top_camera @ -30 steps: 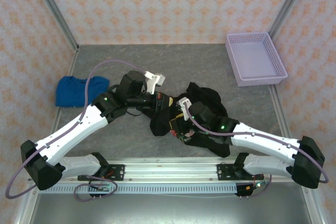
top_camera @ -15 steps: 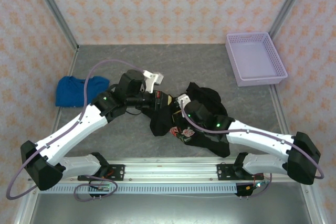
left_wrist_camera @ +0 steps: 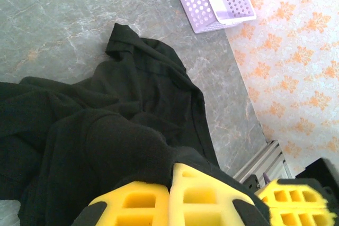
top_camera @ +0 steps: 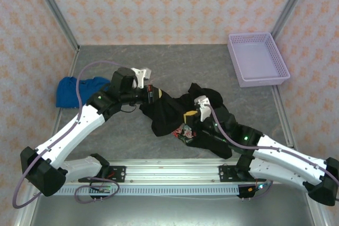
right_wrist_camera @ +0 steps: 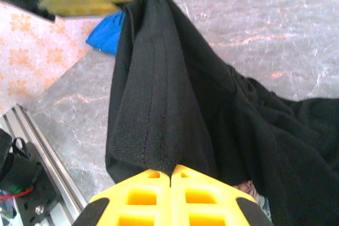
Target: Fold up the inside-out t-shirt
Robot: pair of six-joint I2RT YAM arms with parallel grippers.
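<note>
Top external: blue garment [top_camera: 69, 92] left of t-shirt [top_camera: 167, 112]; basket [top_camera: 257, 59] far right.

Both arms angle inward, left gripper [left_wrist_camera: 169, 197] and right gripper [right_wrist_camera: 170, 183] clamped (fingers together).

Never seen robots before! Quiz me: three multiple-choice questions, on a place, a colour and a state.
1. Where does the lilac basket sit? A) far right corner B) near left corner C) table centre
2. What colour is the small garment at the left? A) red B) blue C) white
3. How do the right arm's jaws stand? A) open over bare table B) shut on the black t-shirt C) shut on the basket
Answers: 1 A, it sits by the right wall; 2 B, plainly bright blue; 3 B, they pinch a cloth fold.
</note>
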